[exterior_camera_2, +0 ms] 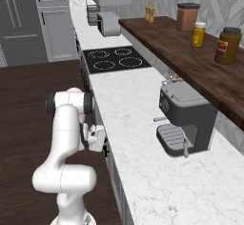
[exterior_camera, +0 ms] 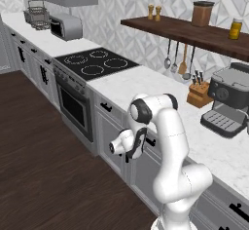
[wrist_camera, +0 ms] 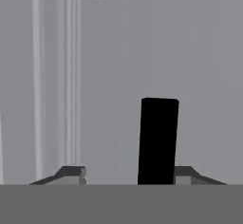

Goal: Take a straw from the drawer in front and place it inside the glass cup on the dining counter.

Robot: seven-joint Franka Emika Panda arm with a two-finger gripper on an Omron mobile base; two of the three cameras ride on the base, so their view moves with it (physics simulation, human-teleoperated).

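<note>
Half-open tool (wrist_camera: 128, 173) astride short matte-black bar handle (wrist_camera: 158, 141) on flat grey drawer (wrist_camera: 118, 66) front.

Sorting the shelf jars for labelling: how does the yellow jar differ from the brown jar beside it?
The yellow jar is smaller and slimmer with a pale lid; the brown jar is wider and taller, amber-brown, with a dark lid and a red label. The brown jar stands nearer the right base camera. Both stand upright on the wooden shelf.
</note>
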